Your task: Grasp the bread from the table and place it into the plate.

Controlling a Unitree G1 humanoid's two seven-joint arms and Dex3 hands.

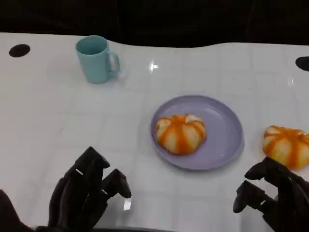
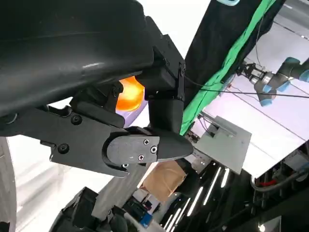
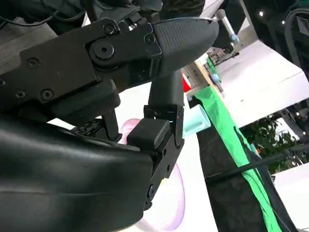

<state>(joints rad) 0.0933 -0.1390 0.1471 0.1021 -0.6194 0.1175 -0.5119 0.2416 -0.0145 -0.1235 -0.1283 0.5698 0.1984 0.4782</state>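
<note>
So on the white glossy table (image 1: pixel 58 125) there's a round lilac plate (image 1: pixel 227 130) sitting pretty much dead center, and one orange-and-cream striped bread bun (image 1: pixel 180 133) is already on it, over toward the plate's 9 o'clock side. A second bun of the same striped kind (image 1: pixel 287 145) sits on the bare table at about 3 o'clock from the plate, just beside its rim but not touching it. The right hand (image 1: pixel 273 195) is at roughly 5 o'clock from the plate, right under that loose bun, fingers curled a bit but apart, holding nothing. The left hand (image 1: pixel 89 191) is down at about 7 o'clock, well apart from the plate, also loose and holding nothing. A light teal ceramic mug (image 1: pixel 95 59) stands upright way off at 10 o'clock, handle facing the plate side.
</note>
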